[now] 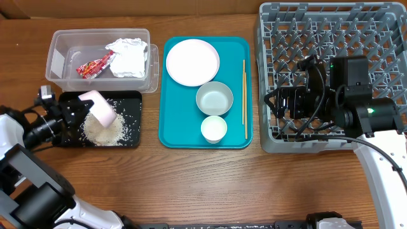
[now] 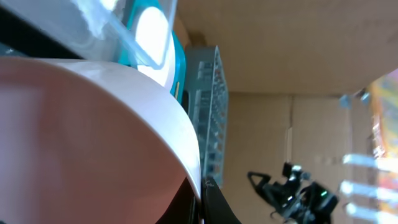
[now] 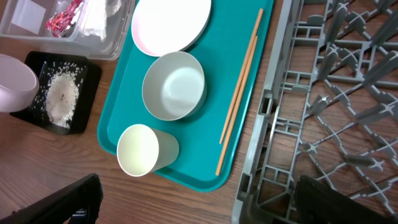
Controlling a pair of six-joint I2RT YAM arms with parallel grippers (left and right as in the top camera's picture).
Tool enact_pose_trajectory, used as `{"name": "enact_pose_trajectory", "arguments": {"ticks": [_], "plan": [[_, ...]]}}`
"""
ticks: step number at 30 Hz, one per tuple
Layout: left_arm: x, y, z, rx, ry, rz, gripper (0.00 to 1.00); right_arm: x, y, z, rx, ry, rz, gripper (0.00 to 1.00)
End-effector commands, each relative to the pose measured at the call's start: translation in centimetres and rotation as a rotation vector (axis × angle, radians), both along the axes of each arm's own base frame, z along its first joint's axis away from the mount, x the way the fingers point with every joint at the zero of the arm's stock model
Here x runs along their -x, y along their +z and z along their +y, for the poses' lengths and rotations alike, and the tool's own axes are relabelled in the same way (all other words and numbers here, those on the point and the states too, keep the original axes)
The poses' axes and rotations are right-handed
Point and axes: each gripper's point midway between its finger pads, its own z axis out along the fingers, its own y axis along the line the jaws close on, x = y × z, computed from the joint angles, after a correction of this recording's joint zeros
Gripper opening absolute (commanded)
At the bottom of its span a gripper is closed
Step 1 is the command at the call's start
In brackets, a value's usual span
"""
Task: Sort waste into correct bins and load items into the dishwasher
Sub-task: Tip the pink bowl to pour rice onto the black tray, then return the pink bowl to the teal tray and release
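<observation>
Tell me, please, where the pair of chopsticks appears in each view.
Overhead: the chopsticks lie along the teal tray's right edge, beside the dish rack.
Left wrist: only a short bit of them, by the dish rack; a sliver of teal tray shows.
Right wrist: upper centre, slanting on the tray, right of the bowl.
Shared landmark: the teal tray.

I work at a brown wooden table (image 1: 203,184), its grain running lengthwise, evenly lit with only soft shadows. Along the table's far edge stands a plain tan cardboard wall (image 2: 280,56) with a vertical seam (image 2: 291,134). Off the table, beside that wall, blurred bright streaks (image 2: 367,165) glare; I cannot tell their source.
</observation>
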Motion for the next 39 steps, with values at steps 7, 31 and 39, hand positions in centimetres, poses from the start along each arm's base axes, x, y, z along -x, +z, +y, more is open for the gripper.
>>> {"name": "enact_pose_trajectory", "arguments": {"ticks": [7,31,39], "plan": [[-2.2,3.2,-10.9,-0.457,-0.346,-0.047,0.04,-0.6,1.3,0.3,-0.013,0.005,-0.04,1.0],[-1.6,-12.2,-25.3,-1.156,-0.634,0.277,0.04,-0.6,1.3,0.2,-0.013,0.004,-0.039,1.0],[-2.5,-8.0,-27.3,-1.07,-0.704,0.168,0.5,-0.6,1.3,0.3,-0.013,0.005,-0.039,1.0]]}}
